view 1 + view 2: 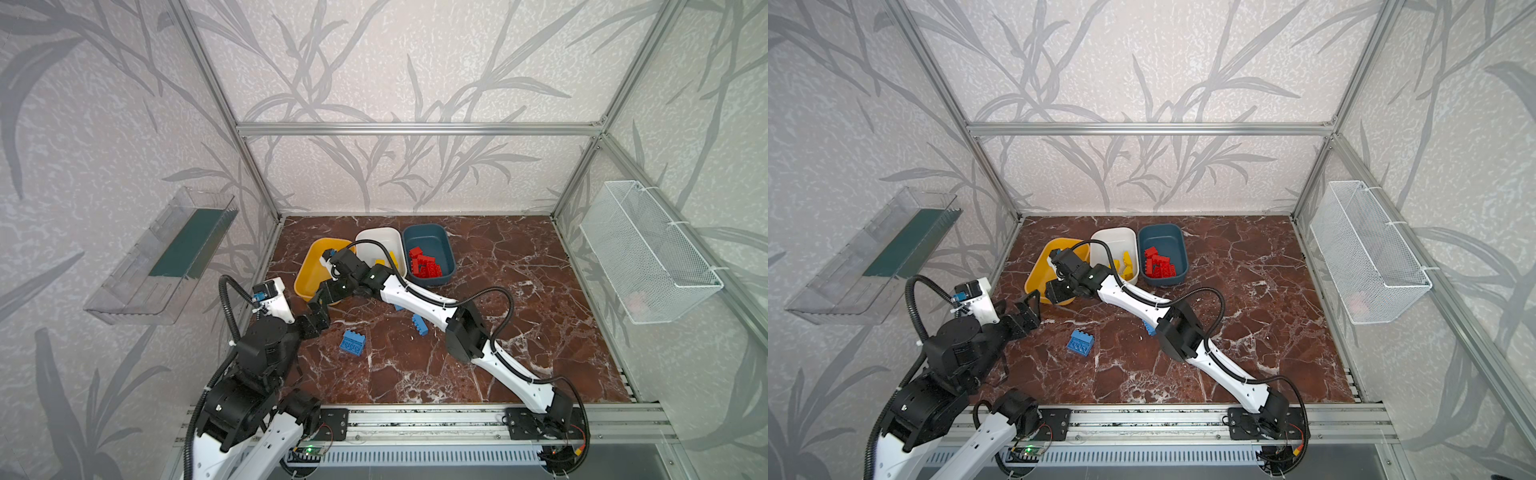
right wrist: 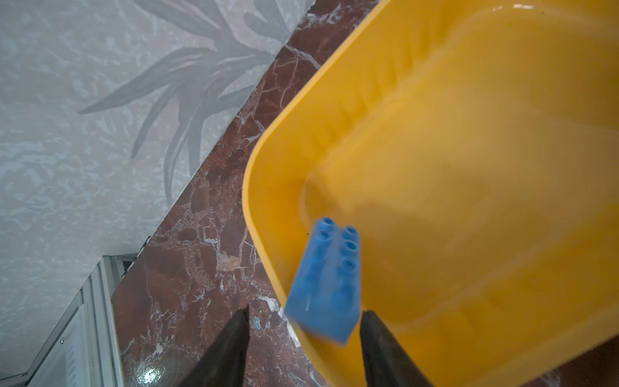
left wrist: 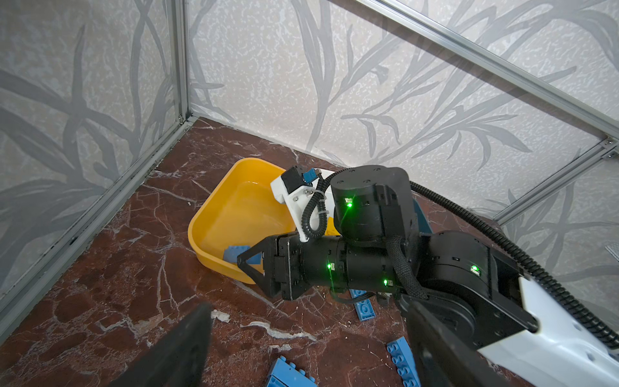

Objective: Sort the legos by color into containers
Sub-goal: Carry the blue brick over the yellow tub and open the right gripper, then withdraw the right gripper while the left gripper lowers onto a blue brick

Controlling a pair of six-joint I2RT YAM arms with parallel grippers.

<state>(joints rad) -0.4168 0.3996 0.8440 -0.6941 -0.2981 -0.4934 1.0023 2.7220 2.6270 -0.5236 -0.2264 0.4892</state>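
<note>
My right gripper [image 2: 304, 335] hangs open over the near corner of the yellow container [image 1: 309, 270] [image 2: 469, 134]. A blue lego [image 2: 328, 284] is blurred and loose between its fingers, tilted over the rim; the left wrist view shows that lego [image 3: 236, 253] inside the yellow container. The white container [image 1: 376, 245] holds yellow legos [image 1: 1127, 266], and the teal-blue container [image 1: 428, 241] holds red legos [image 1: 422, 262]. Blue legos [image 1: 352, 344] [image 1: 419, 324] lie on the marble floor. My left gripper [image 1: 316, 320] [image 3: 310, 308] is open and empty, high at the left above the floor.
The right arm [image 1: 419, 299] stretches across the middle of the floor and covers part of the white container. A clear wall tray [image 1: 162, 257] hangs on the left wall, and a white mesh basket [image 1: 648, 257] on the right wall. A metal rail [image 1: 415, 419] runs along the front edge.
</note>
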